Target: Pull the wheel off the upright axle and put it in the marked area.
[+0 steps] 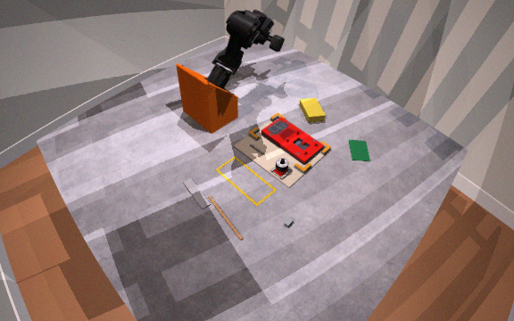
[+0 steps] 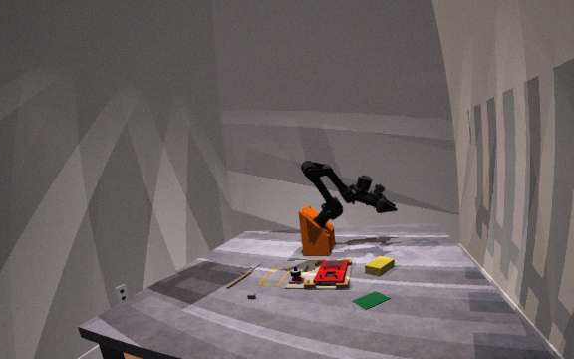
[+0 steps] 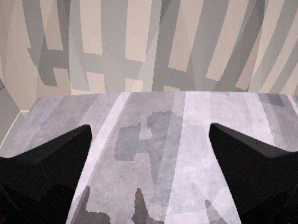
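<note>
The wheel [image 1: 281, 165] [image 2: 295, 273], dark with a pale top in the top view, sits on the upright axle [image 1: 282, 160], whose dark tip shows above it. The axle stands on a small red base near the front corner of the beige board [image 1: 289, 182] [image 2: 293, 286]. The marked area [image 1: 266, 197] [image 2: 268, 285] is a yellow outline on the table beside the board, with nothing inside it. My gripper [image 3: 151, 130] is open and empty. It is high above the table, near the arm's base side, well away from the wheel and pointing toward the striped wall.
A red panel [image 1: 309, 152] [image 2: 322, 278] lies on the board between orange corner pieces. A yellow block [image 1: 312, 110] [image 2: 379, 266] and a green sheet [image 1: 359, 150] [image 2: 371, 300] lie beyond it. A wooden stick [image 1: 226, 218], a grey strip [image 1: 196, 193] and a small grey piece [image 1: 289, 222] lie near the outline. The arm stands on an orange base [image 1: 199, 100].
</note>
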Motion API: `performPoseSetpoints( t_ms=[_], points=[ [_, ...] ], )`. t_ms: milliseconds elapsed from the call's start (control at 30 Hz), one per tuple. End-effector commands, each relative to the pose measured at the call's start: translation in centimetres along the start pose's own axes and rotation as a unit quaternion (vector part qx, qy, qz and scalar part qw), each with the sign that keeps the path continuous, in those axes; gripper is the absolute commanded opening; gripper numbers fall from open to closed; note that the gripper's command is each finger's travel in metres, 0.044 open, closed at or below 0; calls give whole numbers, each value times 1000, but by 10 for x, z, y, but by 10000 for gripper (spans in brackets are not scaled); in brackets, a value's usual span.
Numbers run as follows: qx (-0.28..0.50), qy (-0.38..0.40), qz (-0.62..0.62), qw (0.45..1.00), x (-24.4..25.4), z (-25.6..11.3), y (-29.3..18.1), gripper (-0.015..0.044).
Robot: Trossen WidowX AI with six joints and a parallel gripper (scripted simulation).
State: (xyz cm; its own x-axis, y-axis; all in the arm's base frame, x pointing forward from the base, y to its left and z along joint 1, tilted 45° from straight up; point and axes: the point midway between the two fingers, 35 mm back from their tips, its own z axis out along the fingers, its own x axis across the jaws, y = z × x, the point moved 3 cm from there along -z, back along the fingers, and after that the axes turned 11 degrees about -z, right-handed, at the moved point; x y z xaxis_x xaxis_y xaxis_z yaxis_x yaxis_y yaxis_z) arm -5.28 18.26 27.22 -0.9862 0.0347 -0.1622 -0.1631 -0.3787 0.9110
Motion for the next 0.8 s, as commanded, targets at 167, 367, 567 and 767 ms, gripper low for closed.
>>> performPoseSetpoints(
  t_ms=[167,367,567,767],
  points=[
    [37,-16,-17,999,-9,16,-8,300],
    [124,-56,-33,990,-37,47,-30,300],
    [224,-116,-17,967,-87,71,-61,300],
    [319,-192,34,928,-152,77,-92,300]
  ],
)
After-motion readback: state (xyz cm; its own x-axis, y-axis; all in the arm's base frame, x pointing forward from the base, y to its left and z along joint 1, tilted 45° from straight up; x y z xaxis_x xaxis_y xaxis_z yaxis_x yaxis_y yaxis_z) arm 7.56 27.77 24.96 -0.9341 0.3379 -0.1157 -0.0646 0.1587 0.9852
